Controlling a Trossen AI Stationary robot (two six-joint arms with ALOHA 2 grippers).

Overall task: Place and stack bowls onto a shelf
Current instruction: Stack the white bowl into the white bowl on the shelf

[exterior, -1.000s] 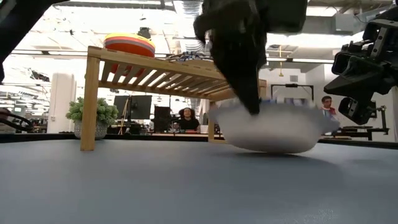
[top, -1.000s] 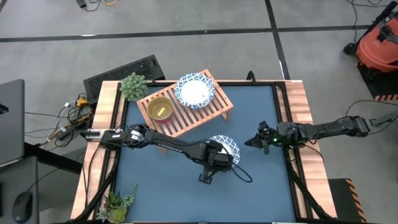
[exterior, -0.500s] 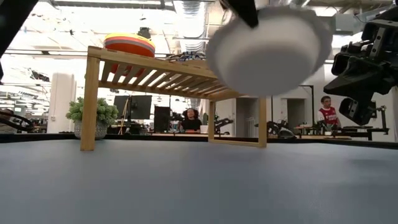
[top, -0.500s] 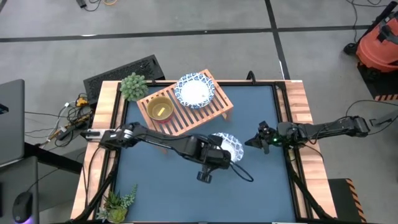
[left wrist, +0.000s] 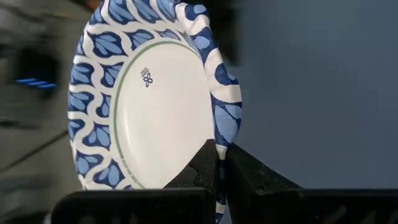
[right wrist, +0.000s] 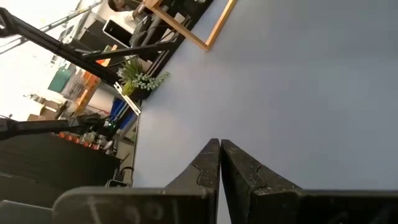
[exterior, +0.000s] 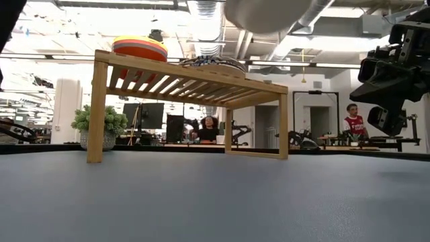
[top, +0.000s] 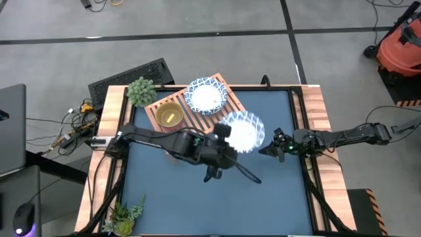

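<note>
A white bowl with a blue patterned rim [top: 242, 132] hung in the air above the blue table [top: 276, 197], pinched at its rim by the left gripper [left wrist: 219, 163], whose fingers [left wrist: 202, 168] were closed on the bowl's edge, one inside the rim and one outside. The bowl was empty and tilted, its underside just visible at the top of the low view, higher than the shelf [top: 231, 110] and just off that rack's right-hand end. On the slatted top of the shelf sat a second patterned bowl [top: 206, 95], also empty, and beside it a stack of small plain bowls [top: 169, 117], a yellow one showing innermost from above and red and orange bands showing from the side. The right gripper [top: 273, 149] hovered low over the table near its right edge, well apart from the shelf, its fingers [right wrist: 211, 163] slightly apart and holding nothing.
</note>
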